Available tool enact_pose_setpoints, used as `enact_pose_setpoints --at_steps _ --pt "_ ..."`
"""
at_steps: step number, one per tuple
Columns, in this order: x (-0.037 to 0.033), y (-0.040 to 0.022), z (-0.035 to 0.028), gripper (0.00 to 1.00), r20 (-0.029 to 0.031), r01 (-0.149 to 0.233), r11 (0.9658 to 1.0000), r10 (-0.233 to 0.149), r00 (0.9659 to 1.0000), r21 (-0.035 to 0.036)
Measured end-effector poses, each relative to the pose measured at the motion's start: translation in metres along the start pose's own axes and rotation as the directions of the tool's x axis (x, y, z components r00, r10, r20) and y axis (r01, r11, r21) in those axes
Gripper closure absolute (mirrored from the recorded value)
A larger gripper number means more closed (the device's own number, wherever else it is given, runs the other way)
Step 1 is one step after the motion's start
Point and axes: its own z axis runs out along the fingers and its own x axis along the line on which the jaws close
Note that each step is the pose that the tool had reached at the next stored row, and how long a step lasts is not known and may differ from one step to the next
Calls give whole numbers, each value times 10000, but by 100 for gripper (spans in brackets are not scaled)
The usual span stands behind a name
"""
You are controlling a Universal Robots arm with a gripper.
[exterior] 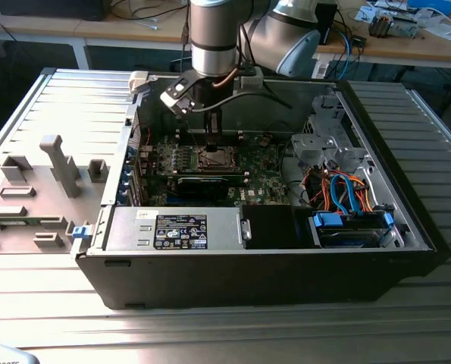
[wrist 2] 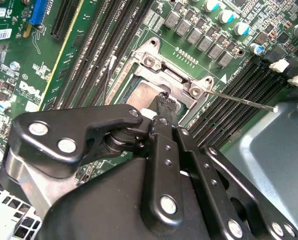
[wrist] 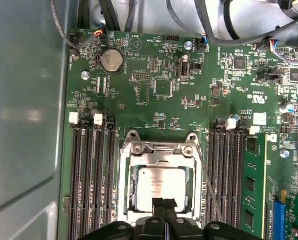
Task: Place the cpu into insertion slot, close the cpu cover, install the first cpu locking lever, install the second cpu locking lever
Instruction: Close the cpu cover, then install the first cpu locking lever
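Amid green motherboard [wrist: 138, 107], cpu [wrist: 161, 182]: dull silver square, seated beneath silver window-frame cpu cover [wrist: 161, 159].
Claw [wrist: 164, 201]: black, clenched empty, at cover's edge.

Silver-grey arm [exterior: 212, 30], black gripper [wrist: 164, 204].
The arm is a smooth metallic cylinder trailing a grey cable [exterior: 240, 95]; the gripper's black linkage plates [wrist 2: 78, 135] are studded with round silver screws [wrist 2: 169, 204].

I see the cpu [wrist: 161, 186], a dull silver square, seated flat in the insertion slot [wrist: 161, 145] mid-motherboard [wrist: 154, 100]. The cpu cover [wrist: 161, 160], a silver window frame, lies down over it, parallel to the motherboard. One thin wire locking lever [wrist: 209, 185] slants low across the motherboard.
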Motion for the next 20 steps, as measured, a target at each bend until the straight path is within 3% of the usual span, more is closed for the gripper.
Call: enact_pose_setpoints --at_steps 4,12,20 --pt "-2 0 -16 89 1 0 10000 0 10000 1" --pt "-11 1 -120 89 0 0 10000 0 10000 1" --pt "-11 1 -122 89 0 1 10000 -1 10000 1"
